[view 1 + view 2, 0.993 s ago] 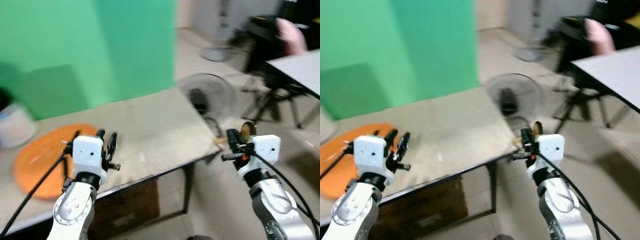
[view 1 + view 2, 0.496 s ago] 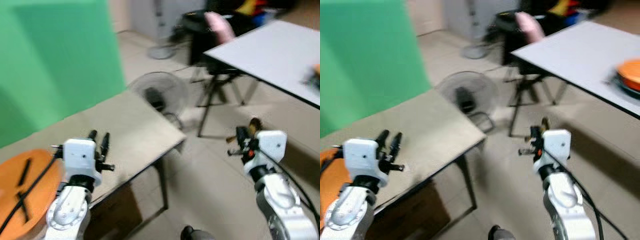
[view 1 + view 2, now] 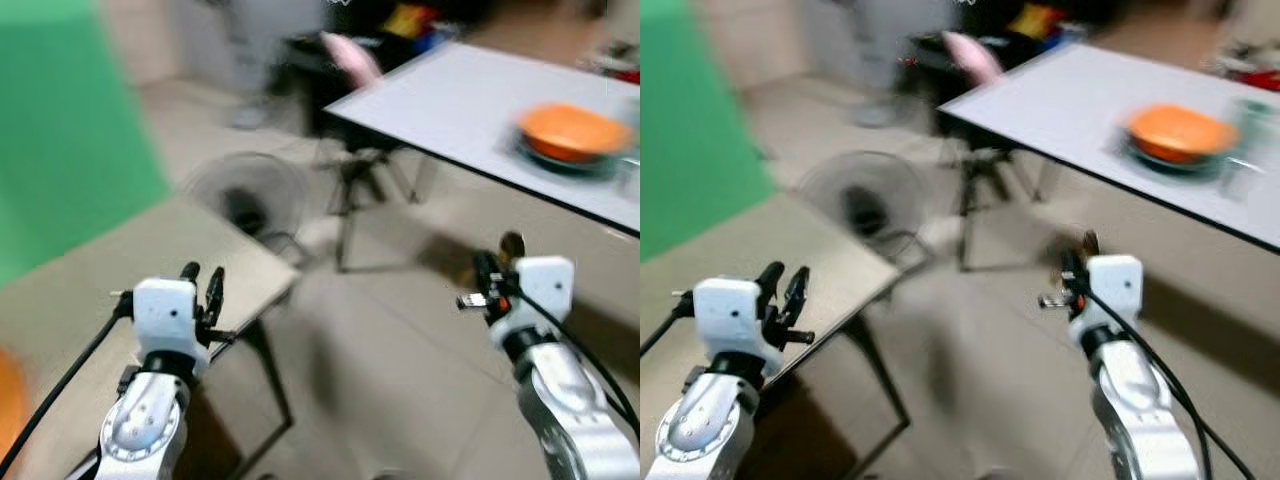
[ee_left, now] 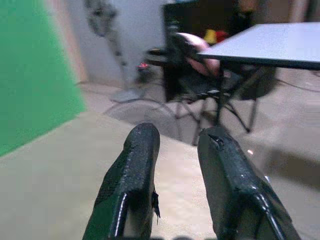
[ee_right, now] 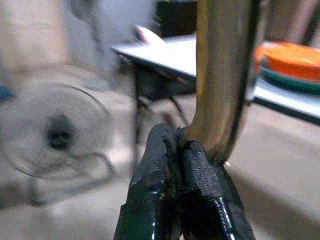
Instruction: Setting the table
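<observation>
carrying a brass-coloured utensil (image 5: 222,75) in my right gripper (image 3: 487,288), i am facing across open floor toward the white table (image 3: 470,95), where an orange bowl (image 3: 570,130) is sitting on a darker plate. my two black fingers (image 5: 200,195) are pressed tight around the utensil's lower stem, and its rounded end (image 3: 512,244) is poking up above the wrist; whether it is a spoon or something else i cannot say, because the picture is smeared with motion.

my left gripper (image 3: 203,285) is riding idle over the corner of the beige table (image 3: 90,290), its fingers slightly parted with nothing between them. a floor fan (image 3: 243,190) is standing between the two tables, and a dark chair with something pink on it (image 3: 345,60) is at the white table's left end.

to do this stretch well, i am judging that i should be keeping the pinch firm, since the utensil is long and held low on its stem, so it could pivot with each step. i should also be steering wide of the fan and the table legs, and only be lowering the wrist once the tabletop beside the bowl is steady and sharp ahead of me.
</observation>
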Robot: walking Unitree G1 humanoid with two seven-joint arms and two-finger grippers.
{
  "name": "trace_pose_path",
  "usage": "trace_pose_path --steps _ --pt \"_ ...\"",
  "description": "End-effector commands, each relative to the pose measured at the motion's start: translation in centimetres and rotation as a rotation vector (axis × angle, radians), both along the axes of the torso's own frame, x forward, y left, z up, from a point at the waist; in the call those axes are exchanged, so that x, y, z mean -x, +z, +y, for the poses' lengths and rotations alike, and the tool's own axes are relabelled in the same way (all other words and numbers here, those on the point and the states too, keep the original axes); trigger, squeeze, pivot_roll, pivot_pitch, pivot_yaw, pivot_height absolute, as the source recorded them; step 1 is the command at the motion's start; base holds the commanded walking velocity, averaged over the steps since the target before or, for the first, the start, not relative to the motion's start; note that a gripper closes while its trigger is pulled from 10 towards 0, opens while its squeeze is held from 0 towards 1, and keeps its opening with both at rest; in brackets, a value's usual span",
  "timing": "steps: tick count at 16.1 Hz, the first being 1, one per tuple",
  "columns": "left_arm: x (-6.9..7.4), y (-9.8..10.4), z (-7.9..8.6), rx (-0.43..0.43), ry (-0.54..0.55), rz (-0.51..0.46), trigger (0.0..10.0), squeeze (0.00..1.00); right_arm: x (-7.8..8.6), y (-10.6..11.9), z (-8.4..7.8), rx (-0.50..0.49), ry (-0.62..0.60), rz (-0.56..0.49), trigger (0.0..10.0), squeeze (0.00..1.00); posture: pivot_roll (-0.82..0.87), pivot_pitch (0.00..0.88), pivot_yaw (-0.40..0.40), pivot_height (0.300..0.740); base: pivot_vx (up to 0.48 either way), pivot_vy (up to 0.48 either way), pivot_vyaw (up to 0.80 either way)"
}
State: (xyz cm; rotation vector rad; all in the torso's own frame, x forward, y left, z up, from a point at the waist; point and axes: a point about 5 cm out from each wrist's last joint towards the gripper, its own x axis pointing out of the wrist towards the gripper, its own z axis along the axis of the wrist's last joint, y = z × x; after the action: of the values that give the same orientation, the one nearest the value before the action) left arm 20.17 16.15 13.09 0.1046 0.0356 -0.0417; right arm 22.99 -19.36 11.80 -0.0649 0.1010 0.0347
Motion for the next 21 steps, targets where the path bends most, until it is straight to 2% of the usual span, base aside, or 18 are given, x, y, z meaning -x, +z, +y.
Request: trace_pose_path --steps 1,3,7,15,21 --pt "-0.2 0.1 -0.1 -0.015 0.002 -0.011 10.0 0.00 0.0 0.3 -0.1 -0.002 0.000 -0.002 10.0 0.00 -0.13 0.000 0.069 0.740 0.000 0.000 -0.80" --pt "-0.5 0.3 -0.1 0.013 -0.004 -0.022 10.0 0.00 0.0 0.3 -0.3 0.024 -0.010 0.007 10.0 0.00 -0.13 0.000 0.070 0.740 0.000 0.000 -0.80" --pt "-0.9 0.5 -0.5 -0.005 -0.040 -0.034 10.0 0.00 -0.1 0.2 -0.9 0.046 -0.048 0.039 10.0 0.00 -0.14 0.000 0.070 0.740 0.295 0.000 -0.74" --pt "-1.3 0.4 -1.5 0.018 -0.081 -0.024 10.0 0.00 -1.2 0.6 -1.4 0.114 -0.064 0.059 10.0 0.00 -0.15 0.000 0.075 0.740 0.330 0.000 0.00" --pt "-1.3 0.4 -1.6 0.024 -0.102 -0.016 10.0 0.00 -1.3 0.8 -1.7 0.108 -0.087 0.066 10.0 0.00 -0.14 0.013 0.087 0.740 0.330 0.000 -0.78"
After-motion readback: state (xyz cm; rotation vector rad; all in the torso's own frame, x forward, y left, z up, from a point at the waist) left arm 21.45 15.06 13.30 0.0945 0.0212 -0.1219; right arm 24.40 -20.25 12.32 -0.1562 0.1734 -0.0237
